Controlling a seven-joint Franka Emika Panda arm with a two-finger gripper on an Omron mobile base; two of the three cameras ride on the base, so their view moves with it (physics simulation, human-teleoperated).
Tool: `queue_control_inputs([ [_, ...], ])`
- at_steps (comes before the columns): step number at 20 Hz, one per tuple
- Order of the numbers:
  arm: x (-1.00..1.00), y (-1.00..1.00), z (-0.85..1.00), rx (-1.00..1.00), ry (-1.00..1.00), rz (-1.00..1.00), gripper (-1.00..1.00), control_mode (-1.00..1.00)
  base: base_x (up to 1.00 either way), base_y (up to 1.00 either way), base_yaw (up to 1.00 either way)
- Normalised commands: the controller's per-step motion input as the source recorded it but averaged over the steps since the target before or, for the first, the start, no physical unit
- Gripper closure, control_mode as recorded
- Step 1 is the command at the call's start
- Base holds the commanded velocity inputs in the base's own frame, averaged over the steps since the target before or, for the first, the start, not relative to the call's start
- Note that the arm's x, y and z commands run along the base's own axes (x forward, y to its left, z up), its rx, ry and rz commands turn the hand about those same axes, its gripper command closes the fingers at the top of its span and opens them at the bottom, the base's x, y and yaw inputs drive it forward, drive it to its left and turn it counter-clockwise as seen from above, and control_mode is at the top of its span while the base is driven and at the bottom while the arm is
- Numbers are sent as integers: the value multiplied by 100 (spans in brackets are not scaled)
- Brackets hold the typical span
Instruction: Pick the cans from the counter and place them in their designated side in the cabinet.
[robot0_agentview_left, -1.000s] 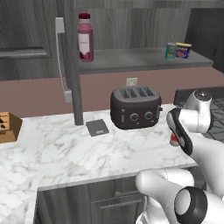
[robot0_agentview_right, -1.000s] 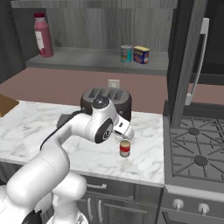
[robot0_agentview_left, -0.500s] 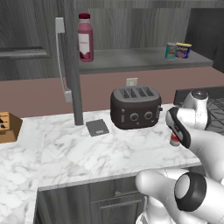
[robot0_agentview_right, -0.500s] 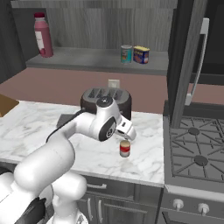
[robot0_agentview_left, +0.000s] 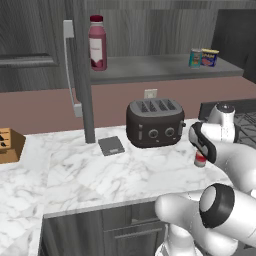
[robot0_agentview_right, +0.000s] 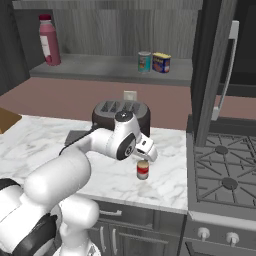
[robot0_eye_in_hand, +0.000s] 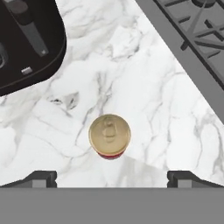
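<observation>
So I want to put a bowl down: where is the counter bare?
Bare marble counter lies between the wooden block and the toaster, in front of the grey pad. Crowded on the right: red can, open gripper above it, stove alongside.

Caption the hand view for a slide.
Open jaws hover above the upright red can on the marble counter, between toaster and stove.
</observation>
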Motion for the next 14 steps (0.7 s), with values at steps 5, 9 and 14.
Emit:
queue_control_inputs([
  [5,4,-3,-12,3,1,0,-100,-100,0,0,0],
  [9,5,0,-11,4,0,0,-100,-100,0,0,0],
  [14,2,0,-12,3,0,0,-100,-100,0,0,0],
])
